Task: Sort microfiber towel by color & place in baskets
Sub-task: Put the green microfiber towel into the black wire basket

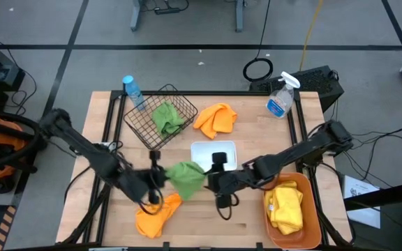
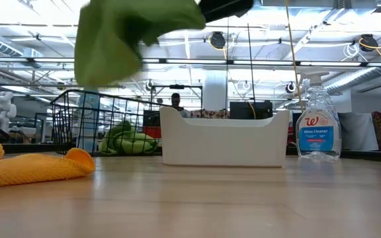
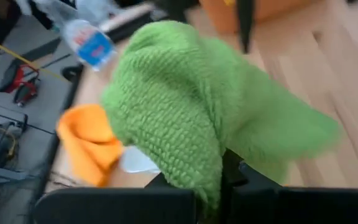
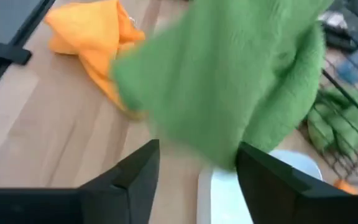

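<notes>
Grey floor (image 1: 187, 35) w/ dark seams, bright ceiling lights (image 2: 349, 39).

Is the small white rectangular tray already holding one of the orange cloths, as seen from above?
No, the small white rectangular tray holds no cloth; both orange microfiber cloths lie on the wooden table.

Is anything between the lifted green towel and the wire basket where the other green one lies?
Nothing visible. The green towel hangs from the left gripper above bare wood; the wire basket is open-topped, the white tray off to the side.
</notes>
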Controlling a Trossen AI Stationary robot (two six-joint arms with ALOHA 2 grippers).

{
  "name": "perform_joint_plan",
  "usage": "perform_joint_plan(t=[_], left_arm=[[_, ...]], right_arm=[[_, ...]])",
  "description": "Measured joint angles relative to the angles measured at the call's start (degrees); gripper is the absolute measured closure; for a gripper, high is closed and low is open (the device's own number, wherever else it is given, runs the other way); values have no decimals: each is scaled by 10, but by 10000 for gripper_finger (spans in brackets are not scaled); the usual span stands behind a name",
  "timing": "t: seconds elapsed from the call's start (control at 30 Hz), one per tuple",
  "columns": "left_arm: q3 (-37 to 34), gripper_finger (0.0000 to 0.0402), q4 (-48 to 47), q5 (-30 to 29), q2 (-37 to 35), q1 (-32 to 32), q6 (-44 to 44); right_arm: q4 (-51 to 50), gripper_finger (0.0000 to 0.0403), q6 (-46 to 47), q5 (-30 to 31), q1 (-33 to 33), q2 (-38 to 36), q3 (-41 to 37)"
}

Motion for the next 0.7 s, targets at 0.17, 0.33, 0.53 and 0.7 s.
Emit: perform_joint_plan(t=[0.17,0.33,0.53,0.7], left_arm=[[1,394,-51,-6,-114,35,16],[1,394,-148,-119,-192,106,-45],[1,394,-172,-181,-218,243,-21],[1,394,-171,-123,-194,358,-3]], right_arm=[[-81,181,67,0,19,-33,-11],[-75,181,116,-1,49,-33,-68],[18,193,120,1,68,-33,-138],[20,203,100,17,69,-33,-146]])
